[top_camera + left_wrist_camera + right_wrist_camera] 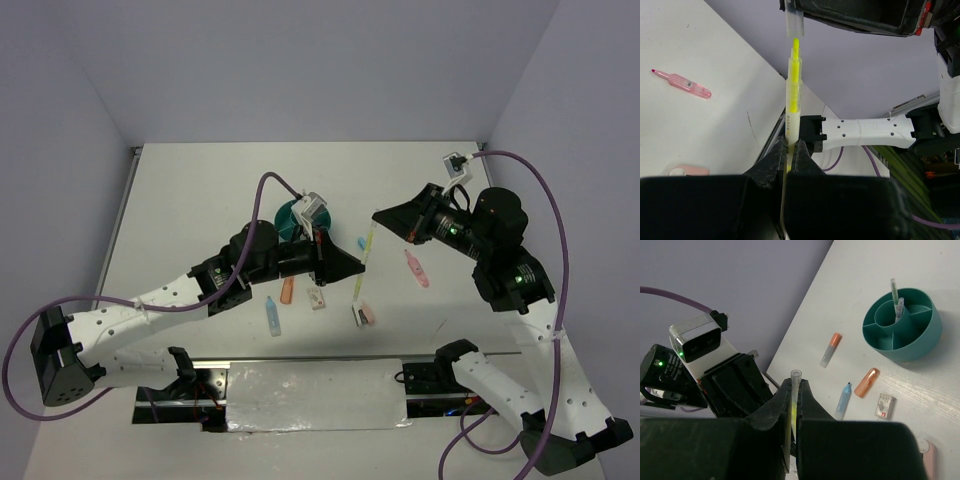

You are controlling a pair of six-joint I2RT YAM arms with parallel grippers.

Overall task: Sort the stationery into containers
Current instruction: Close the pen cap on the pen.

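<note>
- Black left tool (791,148) pinches the yellow highlighter (793,90); barrel runs straight away from it, nib bared;
- right tool (795,385) clamps the clear cap (794,22) on that same axis, just off the nib;
- nib-to-cap contact unclear; teal bowl (920,342) stands well apart on the worktop (940,405).

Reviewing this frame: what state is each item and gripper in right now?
left gripper, shut on yellow highlighter, held above table.
right gripper, shut on clear cap, yellow tip exposed.
teal organiser, upright, two thin pens standing inside.
pink marker, lying loose on table.
light-blue marker, lying loose on table.
orange marker, lying loose on table.
</note>
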